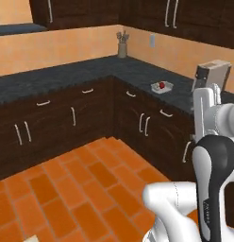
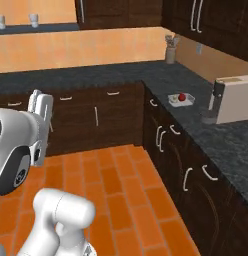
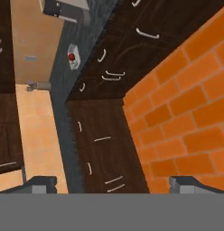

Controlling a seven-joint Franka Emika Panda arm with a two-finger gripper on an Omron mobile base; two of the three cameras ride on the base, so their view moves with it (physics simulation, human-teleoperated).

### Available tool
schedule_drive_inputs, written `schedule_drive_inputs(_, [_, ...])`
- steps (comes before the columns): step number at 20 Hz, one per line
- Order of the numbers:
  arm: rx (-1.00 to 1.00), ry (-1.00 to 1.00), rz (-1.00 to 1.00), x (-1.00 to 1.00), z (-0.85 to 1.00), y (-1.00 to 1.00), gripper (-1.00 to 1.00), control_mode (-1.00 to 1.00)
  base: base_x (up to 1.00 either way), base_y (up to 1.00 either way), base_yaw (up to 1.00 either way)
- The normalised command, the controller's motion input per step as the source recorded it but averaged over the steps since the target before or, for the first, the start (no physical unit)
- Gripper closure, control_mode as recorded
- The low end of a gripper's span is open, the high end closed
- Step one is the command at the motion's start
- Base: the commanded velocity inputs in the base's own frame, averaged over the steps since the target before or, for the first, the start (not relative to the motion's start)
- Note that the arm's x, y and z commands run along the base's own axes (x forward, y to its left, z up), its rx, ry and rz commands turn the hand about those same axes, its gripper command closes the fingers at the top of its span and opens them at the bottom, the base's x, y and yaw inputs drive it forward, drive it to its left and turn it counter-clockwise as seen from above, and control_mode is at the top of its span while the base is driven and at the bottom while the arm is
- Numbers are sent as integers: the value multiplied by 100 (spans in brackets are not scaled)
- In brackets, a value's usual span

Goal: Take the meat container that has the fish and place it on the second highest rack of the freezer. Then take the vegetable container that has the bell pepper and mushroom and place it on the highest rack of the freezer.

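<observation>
Dark granite counter was observed running round the kitchen corner; a white tray with the bell pepper was noted there, near a toaster; gripper was found released, holding nothing, above orange floor tiles.

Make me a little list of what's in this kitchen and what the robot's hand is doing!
tray: small white tray on the dark counter
in tray: red pepper
counter corner: utensil holder
also on counter: toaster
floor: orange tiles
gripper: open, holding nothing, far from the tray
</observation>
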Motion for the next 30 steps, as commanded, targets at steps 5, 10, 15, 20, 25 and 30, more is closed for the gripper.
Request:
schedule_drive_inputs(5, [0,0,0,0,0,0,-100,100,100,78,-69])
schedule_drive_inputs(10, [0,0,0,0,0,0,-100,100,100,90,-64])
schedule_drive_inputs(15, [0,0,0,0,0,0,-100,100,100,94,-56])
schedule_drive_inputs(20, [0,0,0,0,0,0,-100,100,100,100,-50])
schedule_drive_inputs(25, [0,0,0,0,0,0,-100,100,100,92,-52])
schedule_drive_inputs(30, [0,0,0,0,0,0,-100,100,100,70,-47])
